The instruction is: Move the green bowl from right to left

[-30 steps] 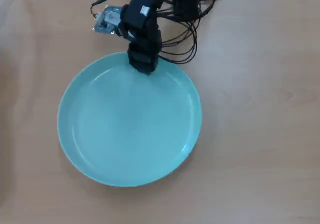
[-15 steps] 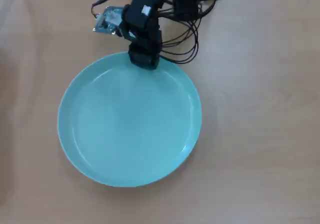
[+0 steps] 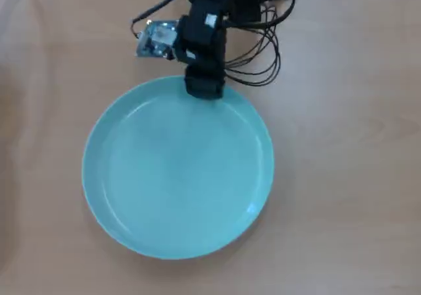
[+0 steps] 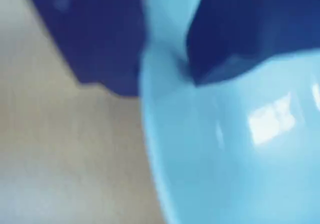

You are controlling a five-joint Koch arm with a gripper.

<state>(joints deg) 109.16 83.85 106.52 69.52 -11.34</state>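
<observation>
The green bowl (image 3: 177, 176) is a wide, shallow, pale turquoise dish lying flat on the wooden table, a little left of centre in the overhead view. My black gripper (image 3: 204, 87) reaches down from the top edge onto the bowl's far rim. In the wrist view the gripper (image 4: 160, 69) has one dark jaw outside the rim and one inside. The rim of the bowl (image 4: 240, 159) fills the gap between them, so the jaws are closed on it. The wrist view is blurred.
Black cables (image 3: 263, 51) loop on the table behind the arm, right of the gripper. A small circuit board (image 3: 158, 38) sticks out left of the arm in the overhead view. Bare wooden table (image 3: 355, 176) lies on both sides of the bowl.
</observation>
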